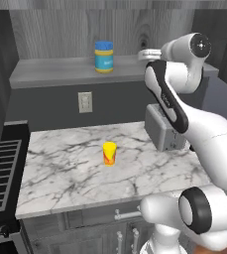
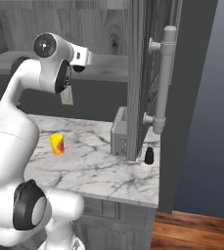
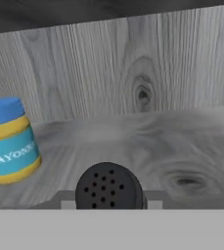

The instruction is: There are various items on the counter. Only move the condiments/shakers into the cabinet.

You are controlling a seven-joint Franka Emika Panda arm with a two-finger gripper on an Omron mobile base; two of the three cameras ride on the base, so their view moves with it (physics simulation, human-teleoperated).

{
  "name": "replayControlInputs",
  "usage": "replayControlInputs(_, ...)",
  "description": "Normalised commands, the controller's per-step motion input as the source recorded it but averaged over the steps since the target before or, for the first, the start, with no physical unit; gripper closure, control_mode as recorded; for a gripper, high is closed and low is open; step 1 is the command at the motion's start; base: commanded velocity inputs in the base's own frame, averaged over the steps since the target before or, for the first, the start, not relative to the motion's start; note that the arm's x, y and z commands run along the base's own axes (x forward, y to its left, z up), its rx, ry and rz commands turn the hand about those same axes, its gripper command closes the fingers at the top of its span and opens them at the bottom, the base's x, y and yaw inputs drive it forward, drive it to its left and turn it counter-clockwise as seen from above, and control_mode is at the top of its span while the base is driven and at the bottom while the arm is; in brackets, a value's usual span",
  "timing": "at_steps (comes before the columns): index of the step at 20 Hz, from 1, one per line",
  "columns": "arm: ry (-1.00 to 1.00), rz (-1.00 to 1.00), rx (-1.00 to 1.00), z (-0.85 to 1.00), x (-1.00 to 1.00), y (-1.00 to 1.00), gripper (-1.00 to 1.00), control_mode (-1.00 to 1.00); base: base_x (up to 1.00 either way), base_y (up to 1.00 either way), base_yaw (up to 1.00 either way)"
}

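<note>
In the hand view the round, perforated top of a black shaker [image 3: 110,188] sits between my finger tips, and my gripper [image 3: 110,205] is shut on it, low over the cabinet's grey shelf [image 3: 182,141]. The blue-lidded jar [image 3: 8,141] stands on that shelf to the left, a hand's width from the shaker. From the left base view, my hand [image 1: 145,54] reaches over the shelf [image 1: 50,72] to the right of the jar [image 1: 104,56]. A second black shaker [image 2: 149,156] stands on the marble counter [image 2: 94,166] by the toaster.
A yellow and orange cup [image 1: 109,153] stands mid-counter. The silver toaster [image 1: 162,130] sits at the counter's right under my arm. An open grey cabinet door with a bar handle hangs beside the toaster. The stove [image 1: 1,168] borders the counter on the left.
</note>
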Motion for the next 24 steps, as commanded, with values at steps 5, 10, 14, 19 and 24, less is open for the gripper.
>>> replayControlInputs(5, 0.01, 0.0, 0.01, -0.04, 0.73, 0.0, 1.0, -1.0, 0.0, 0.0, 0.0)
replayControlInputs(10, 0.07, 0.0, 0.0, -0.21, 0.64, 0.0, 1.0, -1.0, 0.0, 0.0, 0.0)
replayControlInputs(14, 0.14, 0.0, 0.0, -0.33, 0.39, 0.0, 1.0, -1.0, 0.0, 0.0, 0.0)
replayControlInputs(19, 0.03, 0.0, 0.0, -0.25, 0.17, 0.0, 1.0, -1.0, 0.0, 0.0, 0.0)
replayControlInputs(24, 0.0, 0.0, -0.01, -0.07, 0.11, 0.0, -1.0, -1.0, 0.0, 0.0, 0.0)
